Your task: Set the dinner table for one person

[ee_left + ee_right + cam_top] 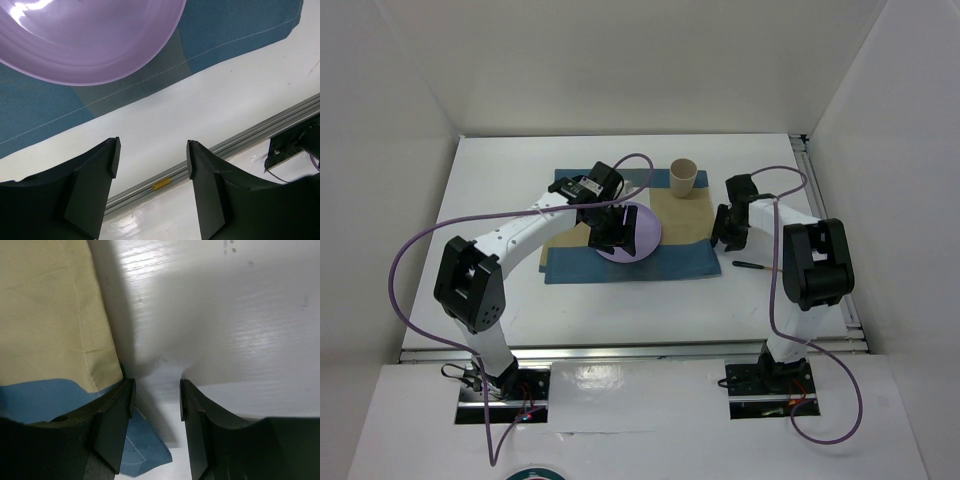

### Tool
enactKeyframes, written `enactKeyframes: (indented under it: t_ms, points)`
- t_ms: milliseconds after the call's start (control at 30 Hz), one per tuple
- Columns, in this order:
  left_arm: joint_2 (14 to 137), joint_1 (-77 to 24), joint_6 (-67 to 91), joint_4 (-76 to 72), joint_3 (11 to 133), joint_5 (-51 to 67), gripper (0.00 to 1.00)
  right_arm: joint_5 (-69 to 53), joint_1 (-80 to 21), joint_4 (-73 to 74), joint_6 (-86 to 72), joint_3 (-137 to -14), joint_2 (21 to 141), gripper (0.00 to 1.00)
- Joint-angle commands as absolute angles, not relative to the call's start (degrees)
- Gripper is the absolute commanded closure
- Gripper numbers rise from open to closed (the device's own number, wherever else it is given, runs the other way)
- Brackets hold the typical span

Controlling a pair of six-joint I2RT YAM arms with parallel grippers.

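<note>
The dinner table [620,310] is a wide white top. On it lies a blue-and-tan placemat [570,265] with a purple plate [645,228] in its middle and a tan cup [683,177] at its far right corner. My left gripper [610,238] hangs over the plate's near-left rim, open and empty. In the left wrist view the plate [85,40] lies beyond the spread left gripper [153,150]. My right gripper [728,235] sits low at the placemat's right edge. In its wrist view the right gripper [156,390] is open over bare table, its left finger beside the cloth [45,315].
A thin black utensil [752,266] lies on the table right of the placemat, just in front of the right gripper. Metal rails [830,240] run along the table's right and near edges. White walls enclose the back and sides.
</note>
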State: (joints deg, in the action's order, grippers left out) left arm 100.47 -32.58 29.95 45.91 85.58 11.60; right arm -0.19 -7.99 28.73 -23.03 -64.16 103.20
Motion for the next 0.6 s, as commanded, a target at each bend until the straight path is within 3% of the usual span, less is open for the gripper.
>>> enactKeyframes:
  t_ms: [0,400,567]
  points:
    - [100.7,-32.9,28.7,46.3,86.6,11.2,0.28,-4.1,-7.7,24.8,-20.7,-62.3,99.9,0.48]
    - [100.7,-32.9,28.7,46.3,87.1,11.2,0.28,-8.3,-7.7,23.6,-18.9,-61.7,98.8,0.47]
    - [100.7,-32.9,28.7,46.3,87.1,11.2,0.28,-9.0,-8.3,23.6,-17.8,-60.6,97.4,0.41]
